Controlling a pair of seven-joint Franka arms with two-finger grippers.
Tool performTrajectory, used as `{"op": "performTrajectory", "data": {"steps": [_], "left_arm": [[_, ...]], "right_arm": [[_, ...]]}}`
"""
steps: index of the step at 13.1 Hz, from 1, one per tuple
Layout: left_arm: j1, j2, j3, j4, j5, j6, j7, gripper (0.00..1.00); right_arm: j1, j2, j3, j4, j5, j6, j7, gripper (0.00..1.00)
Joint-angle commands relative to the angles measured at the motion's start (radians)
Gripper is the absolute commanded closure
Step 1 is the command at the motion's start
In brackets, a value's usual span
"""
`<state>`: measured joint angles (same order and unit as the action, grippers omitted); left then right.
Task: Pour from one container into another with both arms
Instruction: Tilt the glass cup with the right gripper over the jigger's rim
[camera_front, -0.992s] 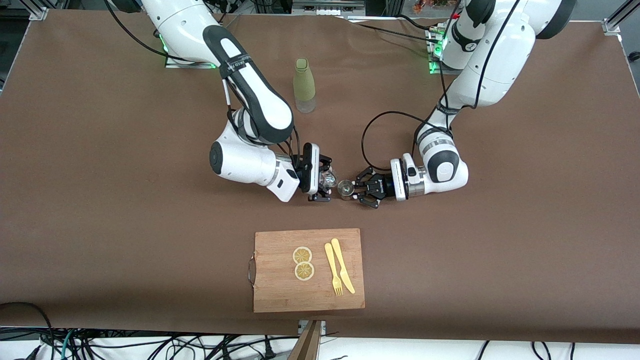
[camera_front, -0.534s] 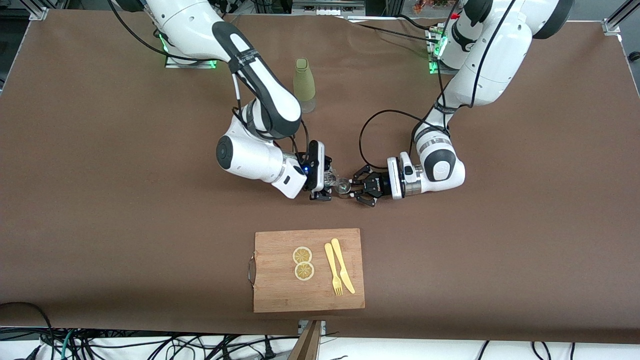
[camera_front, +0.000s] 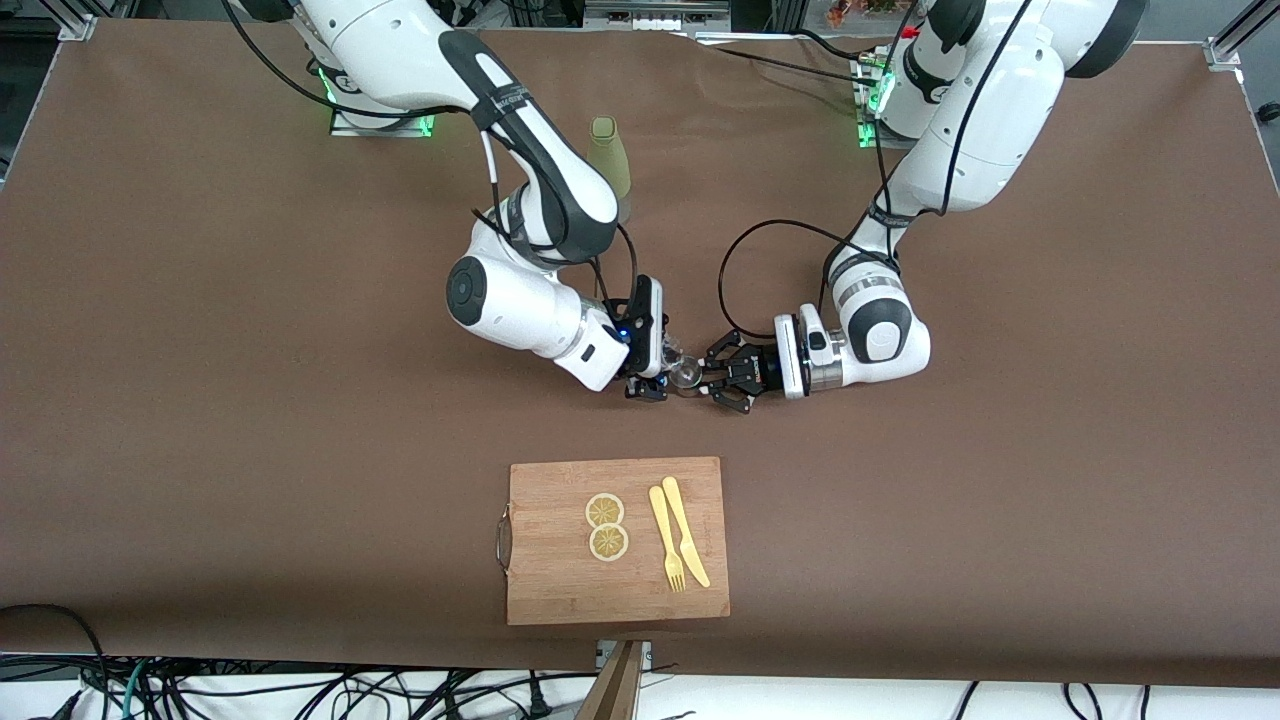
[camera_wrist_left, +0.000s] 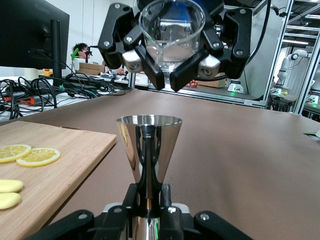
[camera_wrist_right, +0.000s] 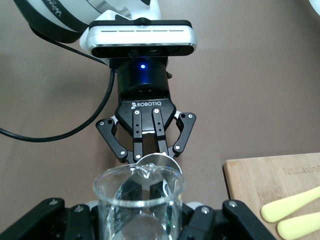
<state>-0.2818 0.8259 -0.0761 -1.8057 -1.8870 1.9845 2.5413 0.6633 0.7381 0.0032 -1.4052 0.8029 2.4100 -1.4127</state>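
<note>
- Right claw (camera_wrist_left: 172, 55) grips a clear glass beaker (camera_wrist_left: 171, 27), tilted above the jigger.
- Left claw (camera_wrist_right: 146, 150) clamps a shiny steel cone-shaped jigger (camera_wrist_left: 149, 150) upright above the brown counter (camera_front: 200, 350).

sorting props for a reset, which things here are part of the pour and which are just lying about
In use:
- clear glass beaker, held by the right gripper
- steel jigger, held by the left gripper

Lying about:
- cutting board
- lemon slices
- yellow fork and knife
- green bottle

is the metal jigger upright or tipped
Upright: in the left wrist view the jigger stands vertical in the left hand, mouth up, below the glass beaker.
</note>
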Motion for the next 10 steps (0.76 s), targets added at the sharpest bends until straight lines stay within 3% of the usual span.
{"op": "performTrajectory", "data": {"steps": [1,10], "left_arm": [[-0.014,-0.016,0.002,-0.007,-0.038,0.024,0.023,1.00],[-0.014,-0.016,0.002,-0.007,-0.038,0.024,0.023,1.00]], "right_arm": [[0.027,-0.008,-0.011,0.003,-0.050,0.024,0.058,1.00],[0.035,-0.006,-0.011,0.003,-0.065,0.032,0.058,1.00]]}}
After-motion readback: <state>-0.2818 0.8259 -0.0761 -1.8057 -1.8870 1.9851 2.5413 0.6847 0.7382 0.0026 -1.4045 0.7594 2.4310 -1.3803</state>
